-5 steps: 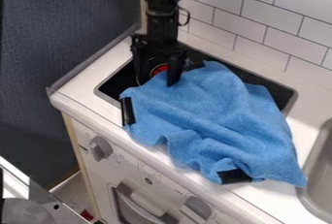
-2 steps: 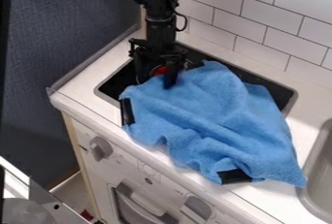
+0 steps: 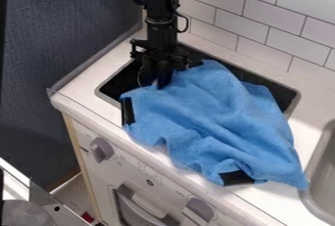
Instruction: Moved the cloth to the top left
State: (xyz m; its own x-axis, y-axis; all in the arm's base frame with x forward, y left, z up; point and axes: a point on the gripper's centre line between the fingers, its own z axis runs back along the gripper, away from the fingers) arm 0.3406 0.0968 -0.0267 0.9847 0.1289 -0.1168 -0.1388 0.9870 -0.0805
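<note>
The black gripper hangs at the upper left of the stove top, its fingers shut on the upper left edge of the blue cloth. Wrinkled and spread out, the cloth covers much of the dark stove top and drapes over the white counter toward the front edge. Black patches show at its left corner and front edge.
White counter surrounds the stove top, with a clear raised guard along its left side. A grey sink lies at the right. Tiled wall stands behind; knobs line the front panel.
The gripper's fingers have come together from an open stance, hiding the red spot between them. The cloth's upper edge has shifted slightly to the left.
</note>
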